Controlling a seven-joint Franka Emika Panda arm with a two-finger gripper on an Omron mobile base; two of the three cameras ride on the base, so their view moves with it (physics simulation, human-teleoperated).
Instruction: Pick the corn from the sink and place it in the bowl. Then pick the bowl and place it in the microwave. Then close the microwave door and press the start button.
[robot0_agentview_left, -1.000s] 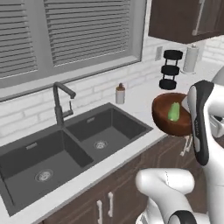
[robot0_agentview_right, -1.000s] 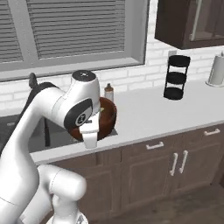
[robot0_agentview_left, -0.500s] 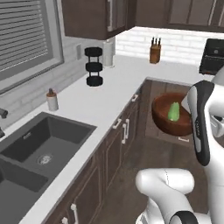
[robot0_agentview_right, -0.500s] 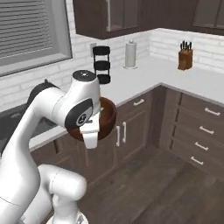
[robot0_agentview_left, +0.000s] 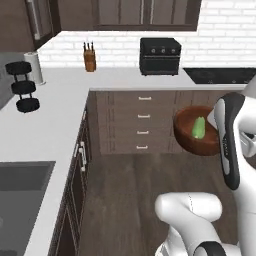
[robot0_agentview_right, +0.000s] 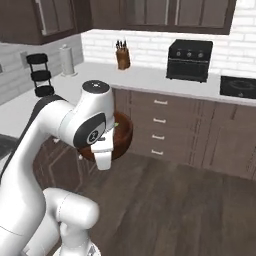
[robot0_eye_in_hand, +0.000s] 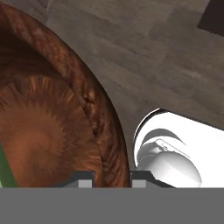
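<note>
The reddish-brown wooden bowl (robot0_agentview_left: 187, 142) hangs in the air over the wood floor, in front of the drawers. The corn (robot0_agentview_left: 198, 128) lies inside it, green husk showing. My gripper (robot0_eye_in_hand: 112, 179) is shut on the bowl's rim (robot0_eye_in_hand: 94, 118), one fingertip inside the wall and one outside. In the right base view the bowl (robot0_agentview_right: 123, 136) sits just behind my hand. In the hand view a sliver of the corn (robot0_eye_in_hand: 3, 171) shows at the left edge. A corner of the dark grey sink (robot0_agentview_left: 22, 187) lies at the lower left. The microwave and its door are out of view.
An L-shaped white counter (robot0_agentview_left: 55, 120) runs along the left and back walls. On it stand a black tiered stand (robot0_agentview_left: 24, 87), a paper towel roll (robot0_agentview_left: 35, 67), a knife block (robot0_agentview_left: 90, 56) and a black countertop oven (robot0_agentview_left: 160, 56). A cooktop (robot0_agentview_left: 220, 75) lies at the right.
The whole picture has swung: the base has turned away from the sink and window toward the corner counter. The bowl with the corn stays in my gripper, unchanged relative to the arm.
</note>
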